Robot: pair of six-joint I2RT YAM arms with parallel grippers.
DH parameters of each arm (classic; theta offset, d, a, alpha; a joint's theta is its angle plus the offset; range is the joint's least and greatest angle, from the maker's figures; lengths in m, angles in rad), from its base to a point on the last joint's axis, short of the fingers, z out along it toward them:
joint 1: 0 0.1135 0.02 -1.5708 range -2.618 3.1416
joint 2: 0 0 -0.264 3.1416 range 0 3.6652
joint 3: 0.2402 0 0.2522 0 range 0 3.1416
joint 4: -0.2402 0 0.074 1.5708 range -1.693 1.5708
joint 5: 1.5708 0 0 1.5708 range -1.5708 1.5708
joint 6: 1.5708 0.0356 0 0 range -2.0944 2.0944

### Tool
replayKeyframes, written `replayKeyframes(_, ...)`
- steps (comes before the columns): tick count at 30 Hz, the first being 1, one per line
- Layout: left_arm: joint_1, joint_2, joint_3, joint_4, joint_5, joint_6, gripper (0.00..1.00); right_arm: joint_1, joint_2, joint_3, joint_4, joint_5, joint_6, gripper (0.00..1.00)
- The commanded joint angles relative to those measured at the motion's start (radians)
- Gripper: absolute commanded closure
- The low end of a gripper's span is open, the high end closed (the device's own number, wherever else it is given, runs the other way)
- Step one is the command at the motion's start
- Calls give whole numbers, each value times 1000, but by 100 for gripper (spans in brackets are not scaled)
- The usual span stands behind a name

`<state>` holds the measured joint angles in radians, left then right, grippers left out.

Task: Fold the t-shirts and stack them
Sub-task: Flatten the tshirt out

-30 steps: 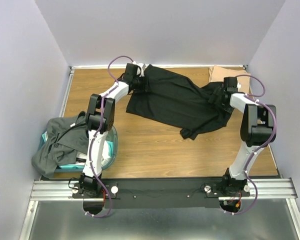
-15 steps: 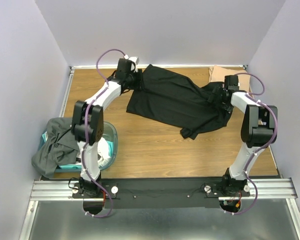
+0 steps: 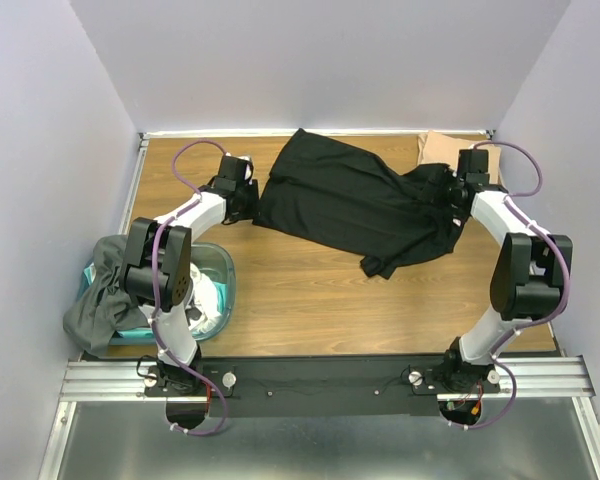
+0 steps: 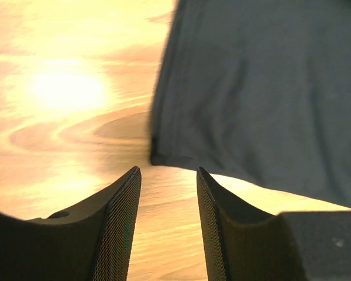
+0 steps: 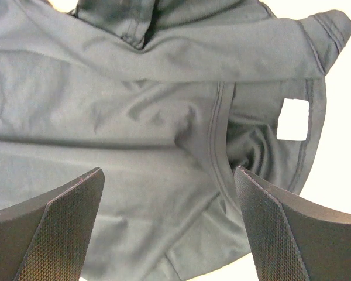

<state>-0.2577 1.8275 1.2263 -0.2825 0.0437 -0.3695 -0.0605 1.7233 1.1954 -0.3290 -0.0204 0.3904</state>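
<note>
A black t-shirt [image 3: 350, 205] lies spread and rumpled across the far middle of the table. My left gripper [image 3: 246, 203] is open and empty, low over bare wood just left of the shirt's left hem corner. In the left wrist view that corner [image 4: 164, 153] lies just ahead of my fingertips [image 4: 134, 173]. My right gripper [image 3: 450, 197] is wide open above the shirt's collar end. The right wrist view shows the collar seam [image 5: 218, 137] and, beyond the right fingertip, a white label [image 5: 293, 119]. A tan shirt [image 3: 445, 148] lies folded at the far right.
A teal tub [image 3: 226, 278] stands at the near left. A dark grey shirt [image 3: 110, 285] hangs over its rim and white cloth [image 3: 205, 300] lies inside. Walls close in the table on the left, far and right sides.
My left gripper has let go of the shirt's far left edge and moved left and nearer, off the cloth. The right arm has shifted slightly, still over the collar.
</note>
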Motion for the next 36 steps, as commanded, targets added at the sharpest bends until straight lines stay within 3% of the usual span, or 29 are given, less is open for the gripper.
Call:
replayKeyframes(1,9,13,1,11,-70,-2,50,-5,-62,-46,-18,-24,-15,2)
replayKeyframes(26,15,133,22,83,44,18,54,-6,-191,-192,-24,-19,-8,2)
replayKeyframes(32,12,141,4,92,67,20,64,-4,-211,-215,-25,-33,-8,2)
replayKeyframes(35,14,141,1,85,81,23,75,-4,-225,-233,-28,-49,-5,3)
replayKeyframes(36,14,139,-2,83,94,23,85,-2,-228,-240,-28,-61,-4,4)
